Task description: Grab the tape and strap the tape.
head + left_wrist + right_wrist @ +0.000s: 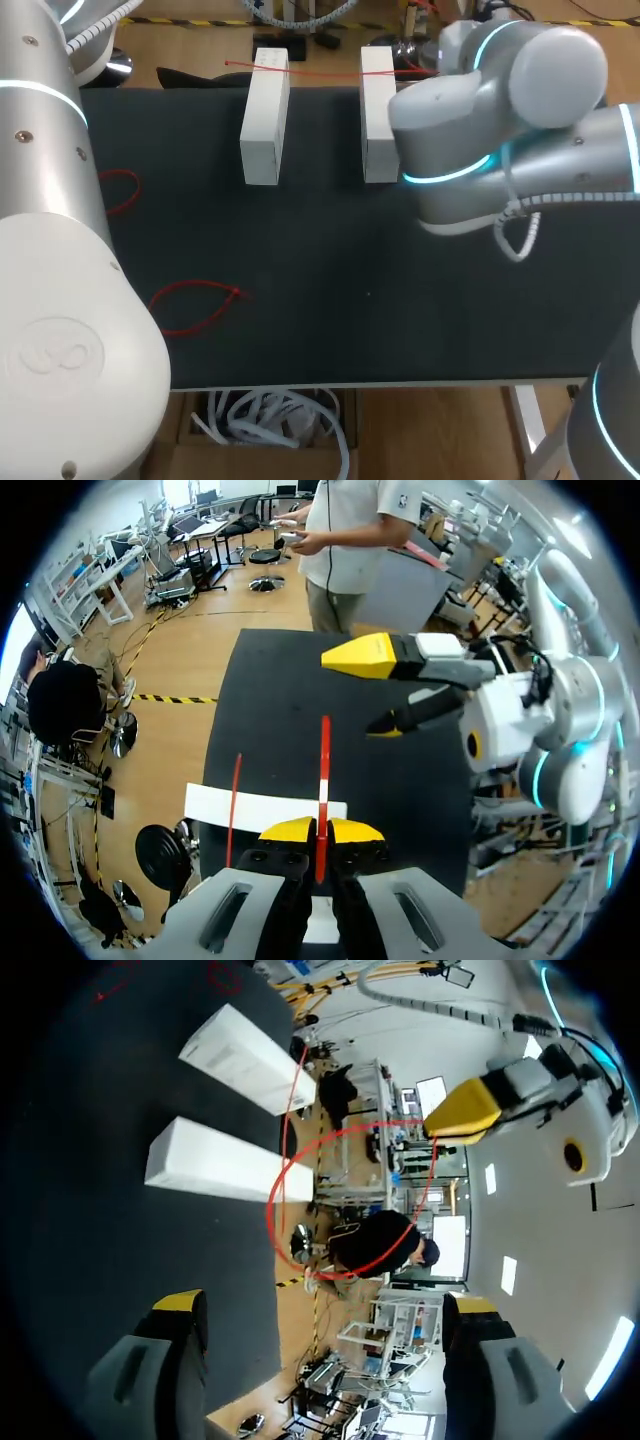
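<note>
Nearest, the left gripper [322, 830]: its yellow tips are pinched together on the red tape [324, 770], which runs straight out ahead of the fingers; just under them lies a white block [265, 808], with another run of the tape crossing it beside the held one; further out, the right gripper [350, 695] hangs over the black mat [270, 700], fingers spread wide and nothing between them (its own camera shows the tape curving in an open loop ahead of those fingers, one end up at the left tips); at the far side, the head view has the tape lying across the tops of both blocks, the second block [378, 120] partly under the right arm's wrist; two loose red loops [195, 300] lie well apart from all this; the step, as I read it, is the right taking the loop's free run; best to centre the strand between the fingers before closing, left clamp steady; then pull gently along the tape, since a sideways tug could drag it off the blocks
</note>
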`<action>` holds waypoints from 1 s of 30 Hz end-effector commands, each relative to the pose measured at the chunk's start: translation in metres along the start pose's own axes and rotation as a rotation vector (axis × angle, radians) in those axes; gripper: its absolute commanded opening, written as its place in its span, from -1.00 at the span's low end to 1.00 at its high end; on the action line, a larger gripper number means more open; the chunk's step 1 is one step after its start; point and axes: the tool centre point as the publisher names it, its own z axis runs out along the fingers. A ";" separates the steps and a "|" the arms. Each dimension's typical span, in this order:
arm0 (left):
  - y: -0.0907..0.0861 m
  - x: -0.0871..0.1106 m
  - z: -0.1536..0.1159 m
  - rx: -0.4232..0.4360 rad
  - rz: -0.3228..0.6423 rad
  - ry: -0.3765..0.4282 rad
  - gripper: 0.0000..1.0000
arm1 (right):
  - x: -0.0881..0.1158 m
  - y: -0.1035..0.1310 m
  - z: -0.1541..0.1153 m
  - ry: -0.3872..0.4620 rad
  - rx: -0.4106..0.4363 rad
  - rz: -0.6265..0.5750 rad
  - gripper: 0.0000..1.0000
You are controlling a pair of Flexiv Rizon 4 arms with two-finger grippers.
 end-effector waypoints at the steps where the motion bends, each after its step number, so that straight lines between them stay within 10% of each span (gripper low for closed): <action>1: -0.001 -0.001 -0.001 -0.006 -0.001 0.002 -1.00 | -0.003 -0.019 0.004 0.070 -0.036 -0.003 1.00; 30: 0.000 0.000 -0.003 -0.014 -0.004 -0.005 -1.00 | -0.021 -0.043 0.042 0.030 -0.077 0.003 1.00</action>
